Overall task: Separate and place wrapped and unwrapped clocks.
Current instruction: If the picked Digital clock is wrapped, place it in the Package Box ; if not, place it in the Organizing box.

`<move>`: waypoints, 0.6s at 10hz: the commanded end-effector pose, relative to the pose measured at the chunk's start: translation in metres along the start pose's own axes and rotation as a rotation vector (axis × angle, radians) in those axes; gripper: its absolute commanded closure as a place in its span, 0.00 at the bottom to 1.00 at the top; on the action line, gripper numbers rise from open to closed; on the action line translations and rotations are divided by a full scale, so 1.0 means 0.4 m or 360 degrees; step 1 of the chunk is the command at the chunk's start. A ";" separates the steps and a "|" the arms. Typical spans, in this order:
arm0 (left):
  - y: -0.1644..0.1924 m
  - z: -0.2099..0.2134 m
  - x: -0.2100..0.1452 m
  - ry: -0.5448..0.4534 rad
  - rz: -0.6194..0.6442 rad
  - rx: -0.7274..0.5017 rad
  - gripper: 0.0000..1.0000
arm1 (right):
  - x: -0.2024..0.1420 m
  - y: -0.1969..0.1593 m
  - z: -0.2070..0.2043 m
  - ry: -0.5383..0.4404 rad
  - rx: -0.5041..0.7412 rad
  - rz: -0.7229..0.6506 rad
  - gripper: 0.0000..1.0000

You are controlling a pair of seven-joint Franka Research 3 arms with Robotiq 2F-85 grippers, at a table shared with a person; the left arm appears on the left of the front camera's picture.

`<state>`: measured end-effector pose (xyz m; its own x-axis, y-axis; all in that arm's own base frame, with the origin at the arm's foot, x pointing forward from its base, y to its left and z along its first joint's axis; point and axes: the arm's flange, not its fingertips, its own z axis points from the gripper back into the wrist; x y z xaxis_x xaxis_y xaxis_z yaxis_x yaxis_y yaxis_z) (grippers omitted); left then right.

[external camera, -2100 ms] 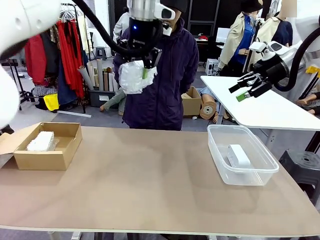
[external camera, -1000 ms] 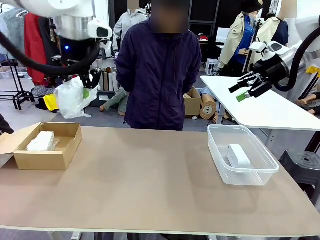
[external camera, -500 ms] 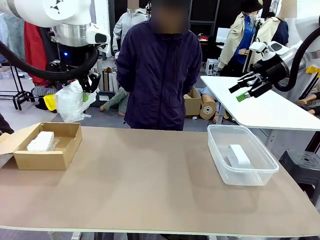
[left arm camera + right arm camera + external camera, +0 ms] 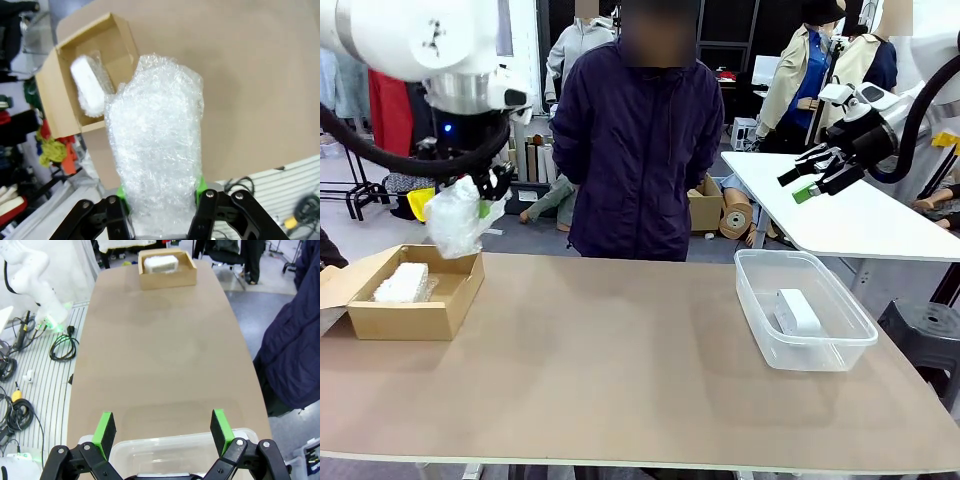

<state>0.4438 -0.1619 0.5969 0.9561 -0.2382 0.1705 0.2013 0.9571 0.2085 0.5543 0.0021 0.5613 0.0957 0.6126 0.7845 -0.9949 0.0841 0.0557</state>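
Note:
My left gripper (image 4: 483,196) is shut on a bubble-wrapped clock (image 4: 457,217), holding it in the air just above the far right corner of the brown cardboard box (image 4: 432,316). In the left wrist view the same wrapped bundle (image 4: 157,155) stands between my green pads (image 4: 200,185), with the box (image 4: 55,95) below it. A second wrapped clock (image 4: 403,282) lies inside the box. The bare white clock (image 4: 796,311) lies in the clear plastic tub (image 4: 840,352) at the right. My right gripper (image 4: 807,179) hangs open and empty high above the tub; its fingers (image 4: 105,428) frame the tub's rim (image 4: 165,450).
A person in a dark jacket (image 4: 640,140) stands at the far edge of the table (image 4: 620,370), hands out of sight. A white table (image 4: 840,215) stands behind at the right. The box's open flap (image 4: 332,285) sticks out to the left.
My left arm has carried the wrapped clock leftward from in front of the person, then lowered it toward the cardboard box. The right arm has not moved.

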 end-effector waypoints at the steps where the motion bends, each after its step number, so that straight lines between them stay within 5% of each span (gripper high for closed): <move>1: 0.067 -0.081 -0.034 -0.0017 0.0034 0.0012 1.00 | 0.005 0.004 0.002 -0.0001 -0.0003 0.0010 0.00; 6: 0.292 -0.312 0.015 -0.0202 0.0071 -0.0009 1.00 | 0.005 0.004 0.002 -0.0001 -0.0003 0.0010 0.00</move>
<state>0.4854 -0.0418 0.5117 0.9339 -0.2303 0.2734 0.1799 0.9637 0.1970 0.5543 0.0018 0.5614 0.0959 0.6126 0.7846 -0.9949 0.0846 0.0556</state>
